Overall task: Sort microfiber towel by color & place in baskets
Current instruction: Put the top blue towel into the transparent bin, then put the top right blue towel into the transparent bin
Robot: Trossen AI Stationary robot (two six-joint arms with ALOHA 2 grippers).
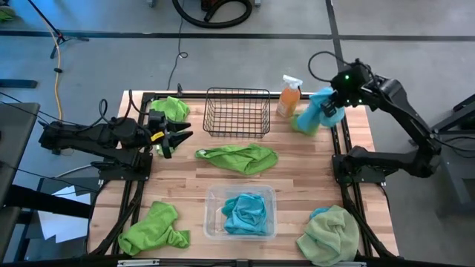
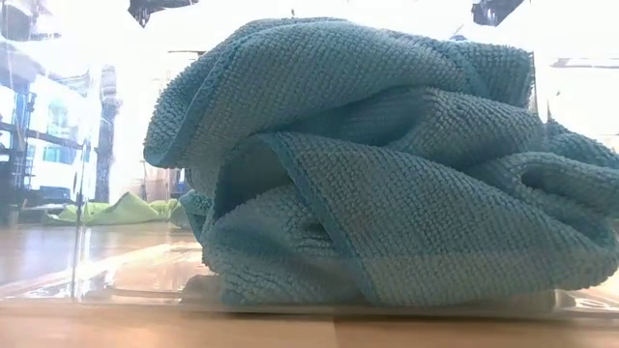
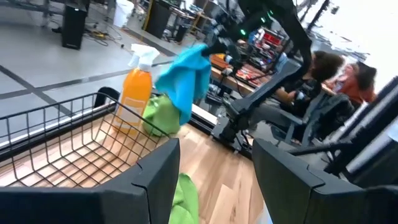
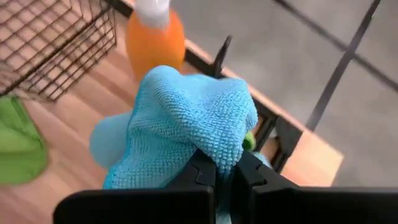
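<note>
My right gripper (image 4: pixel 225 177) is shut on a turquoise blue towel (image 1: pixel 320 108) above the table's far right corner, next to the orange spray bottle (image 1: pixel 289 96). A green cloth (image 3: pixel 160 115) lies under the towel. The clear tub (image 1: pixel 211 199) near the front edge holds another blue towel (image 2: pixel 387 174). The black wire basket (image 1: pixel 237 111) stands at the far middle. Lime green towels lie at the far left (image 1: pixel 174 107), in the middle (image 1: pixel 237 157) and at the front left (image 1: pixel 154 228). A sage green towel (image 1: pixel 329 233) lies at the front right. My left gripper (image 1: pixel 177 137) is open at the table's left. My right gripper pinches a bunched fold of the blue towel (image 4: pixel 217 152) between its two fingers, which slant down from the table's right side. The towel (image 3: pixel 186 78) hangs slack below the fingers. Whether its lower end touches the green cloth under it, I cannot tell.
The spray bottle (image 4: pixel 155 37) stands between the basket (image 4: pixel 56 43) and the held towel. The table's metal frame (image 1: pixel 343 141) runs along the right edge. Bare wood shows between the basket and the tub. People sit beyond the table in the left wrist view.
</note>
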